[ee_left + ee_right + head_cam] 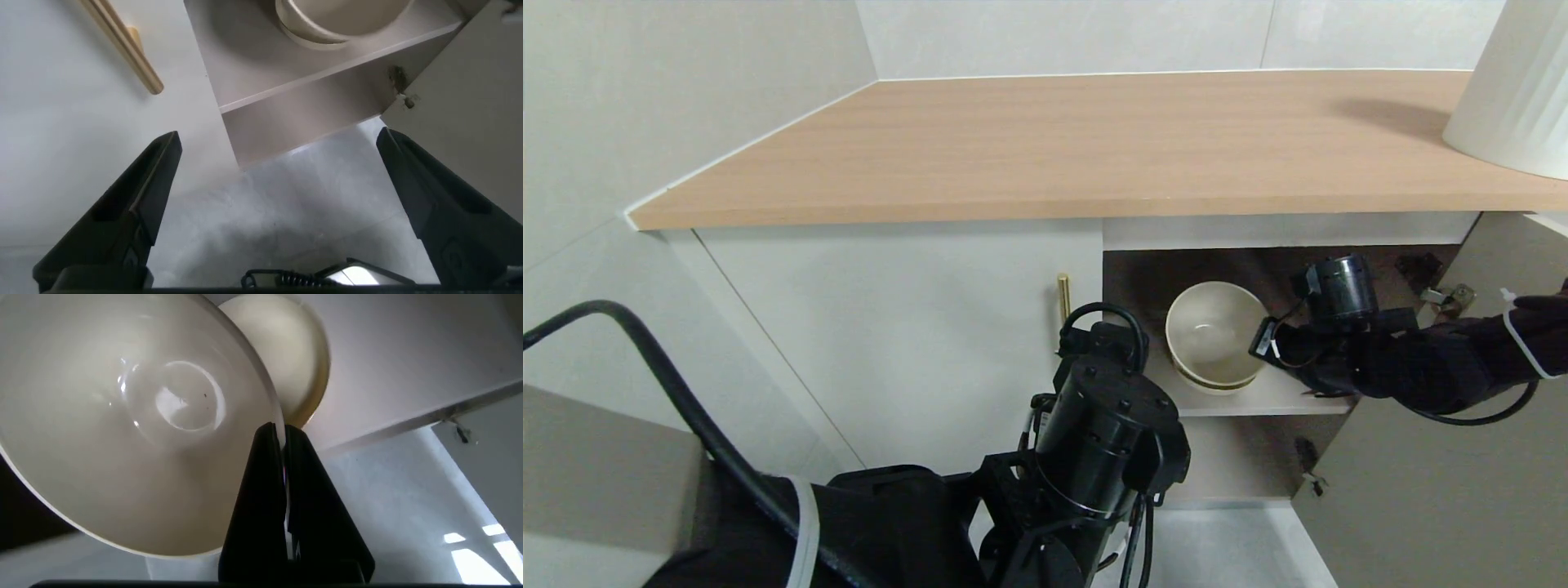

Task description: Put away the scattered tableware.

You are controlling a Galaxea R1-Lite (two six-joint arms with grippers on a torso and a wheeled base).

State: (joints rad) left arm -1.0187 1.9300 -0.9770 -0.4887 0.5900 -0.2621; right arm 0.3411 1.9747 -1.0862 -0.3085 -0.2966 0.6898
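So the right gripper [282, 445] has its fingers [263, 486] pinched on the rim of a cream bowl [1209, 331], tilted over another bowl [288, 359] at the cabinet shelf's [1294, 398] front edge. The left gripper's [278, 143] fingers are spread wide, holding nothing.

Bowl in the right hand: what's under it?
Under the bowl, gripped at its rim by the right hand, a second cream dish rests on the cabinet shelf. Part of that dish's inside shows; whether the two touch is covered.
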